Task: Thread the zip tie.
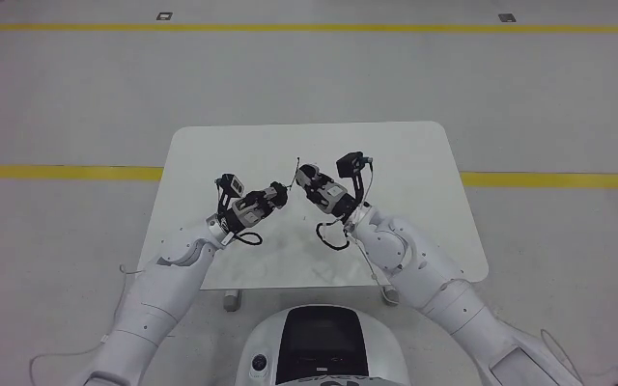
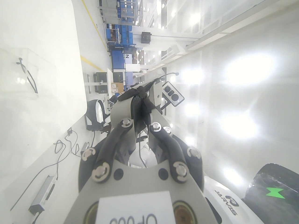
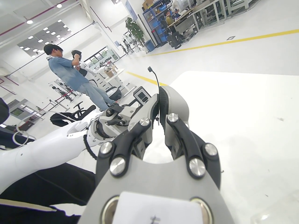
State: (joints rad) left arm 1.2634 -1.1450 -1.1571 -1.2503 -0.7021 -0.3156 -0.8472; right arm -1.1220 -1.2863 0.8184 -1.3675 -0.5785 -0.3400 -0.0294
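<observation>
The right gripper [image 3: 159,95] clamps its fingers on the zip tie [image 3: 157,80] below the head. The left gripper [image 2: 140,94] appears pinched onto its tail. Light, springy and slick, it is likely best held near the tip.

Right pincer [image 3: 159,97] clamped on black zip tie [image 3: 155,78], head end sticking out beyond it, white table [image 3: 238,108] beneath

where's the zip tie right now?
Right wrist view: thin black plastic zip tie pinched in the right claw, head end poking past its tips; top view puts it above the white table's middle, beside the left claw.
</observation>
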